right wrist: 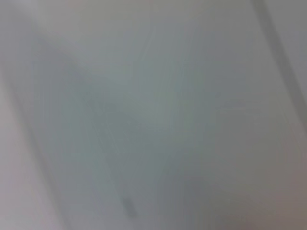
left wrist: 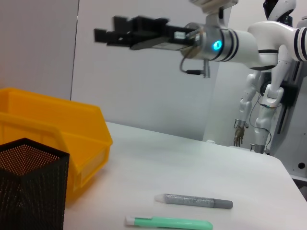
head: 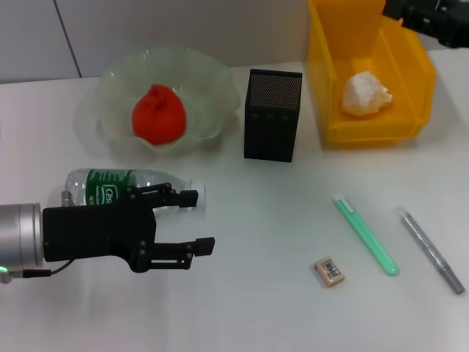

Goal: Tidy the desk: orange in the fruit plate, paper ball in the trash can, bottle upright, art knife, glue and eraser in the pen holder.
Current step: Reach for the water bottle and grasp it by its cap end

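Left gripper (head: 198, 220) spread wide, empty; bottle (head: 121, 185) lying just behind it. Likely light, slick, crushable; grasp mid-body.

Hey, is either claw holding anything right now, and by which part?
Nothing is held. The left claw is open over the table beside the lying bottle. The right claw, raised above the trash can, looks empty.
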